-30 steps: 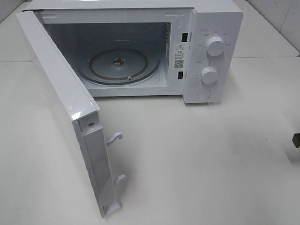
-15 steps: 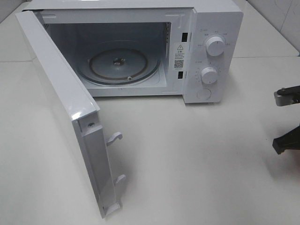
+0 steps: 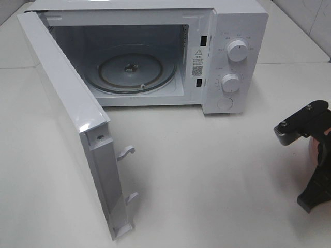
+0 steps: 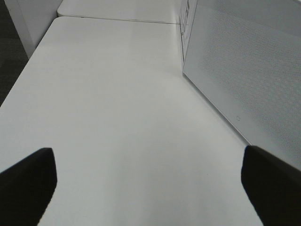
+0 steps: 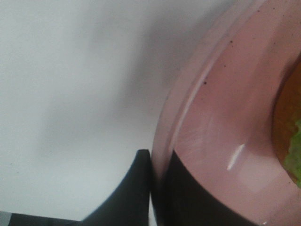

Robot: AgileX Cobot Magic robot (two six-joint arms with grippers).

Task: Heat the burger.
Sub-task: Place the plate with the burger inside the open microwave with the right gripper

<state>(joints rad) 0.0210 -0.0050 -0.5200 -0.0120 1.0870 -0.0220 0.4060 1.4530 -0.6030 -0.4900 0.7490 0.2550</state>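
The plate (image 5: 221,108) rim is clamped between the right jaws. The burger (image 5: 288,117), judged soft and apt to slide, is carried on it, so the rim is the sensible hold. The right arm (image 3: 310,155) is held low over the desk (image 3: 207,170). The left jaws are spread wide, empty. Beyond, the microwave (image 3: 232,31) is seen open.

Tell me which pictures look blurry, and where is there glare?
Right wrist view: soft all over, too close to the pink plate, with a glare streak on it and the burger an orange-green smear. Left wrist view: the dark jaws blurred, table evenly lit. Exterior high view: sharp, a glint on the microwave door.
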